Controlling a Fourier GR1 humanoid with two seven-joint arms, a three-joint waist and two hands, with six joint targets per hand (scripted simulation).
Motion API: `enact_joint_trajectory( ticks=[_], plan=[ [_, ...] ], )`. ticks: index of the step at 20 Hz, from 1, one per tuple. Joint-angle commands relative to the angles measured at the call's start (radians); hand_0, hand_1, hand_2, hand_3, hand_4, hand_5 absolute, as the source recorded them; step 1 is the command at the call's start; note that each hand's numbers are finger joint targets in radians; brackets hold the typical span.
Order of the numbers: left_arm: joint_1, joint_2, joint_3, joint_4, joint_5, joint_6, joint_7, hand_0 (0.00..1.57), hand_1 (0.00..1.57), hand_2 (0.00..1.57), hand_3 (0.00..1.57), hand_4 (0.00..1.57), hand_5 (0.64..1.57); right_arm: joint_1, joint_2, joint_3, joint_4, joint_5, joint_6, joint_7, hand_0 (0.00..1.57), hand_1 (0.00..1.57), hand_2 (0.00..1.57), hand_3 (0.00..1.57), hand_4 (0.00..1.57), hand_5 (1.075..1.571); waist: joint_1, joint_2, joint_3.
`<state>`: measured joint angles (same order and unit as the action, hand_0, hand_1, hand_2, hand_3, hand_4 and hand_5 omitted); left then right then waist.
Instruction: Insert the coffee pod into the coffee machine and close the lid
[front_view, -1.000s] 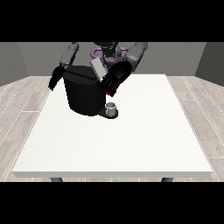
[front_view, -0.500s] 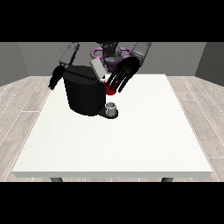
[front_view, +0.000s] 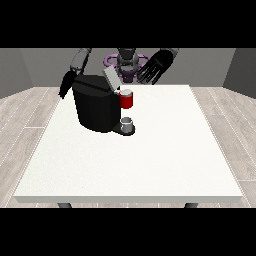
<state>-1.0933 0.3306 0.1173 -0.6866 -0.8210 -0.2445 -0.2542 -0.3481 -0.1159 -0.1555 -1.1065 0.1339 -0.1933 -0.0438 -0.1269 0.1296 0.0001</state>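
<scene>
— So, how do the fingers lie on the hand at the view's right (front_view: 156, 66)?

— Straight and spread, pointing down, holding nothing. It hangs in the air above and to the right of the coffee machine (front_view: 95, 106), clear of it.

— And the hand at the view's left (front_view: 66, 84)?

— Just beside the machine's left edge; I cannot tell how its fingers lie.

— The machine itself?

— Black, on the white table (front_view: 150, 165), its lid (front_view: 110, 78) tilted up. A red thing at the machine (front_view: 127, 99) sits at its right, and a grey thing (front_view: 127, 122), perhaps a cup, rests on the base below. The red thing is the pod.
</scene>
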Motion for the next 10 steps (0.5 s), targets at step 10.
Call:
enact_joint_trajectory(
  ticks=[10],
  plan=[
    [0.466,-0.220,0.300,0.026,0.411,-0.071,-0.124,0.00,0.00,0.00,0.00,0.42,1.571,0.258,-0.006,0.003,-0.021,-0.006,0.031,0.015,0.00,0.00,0.00,0.00,0.00,1.571,0.163,-0.342,-0.0015]
  ],
)
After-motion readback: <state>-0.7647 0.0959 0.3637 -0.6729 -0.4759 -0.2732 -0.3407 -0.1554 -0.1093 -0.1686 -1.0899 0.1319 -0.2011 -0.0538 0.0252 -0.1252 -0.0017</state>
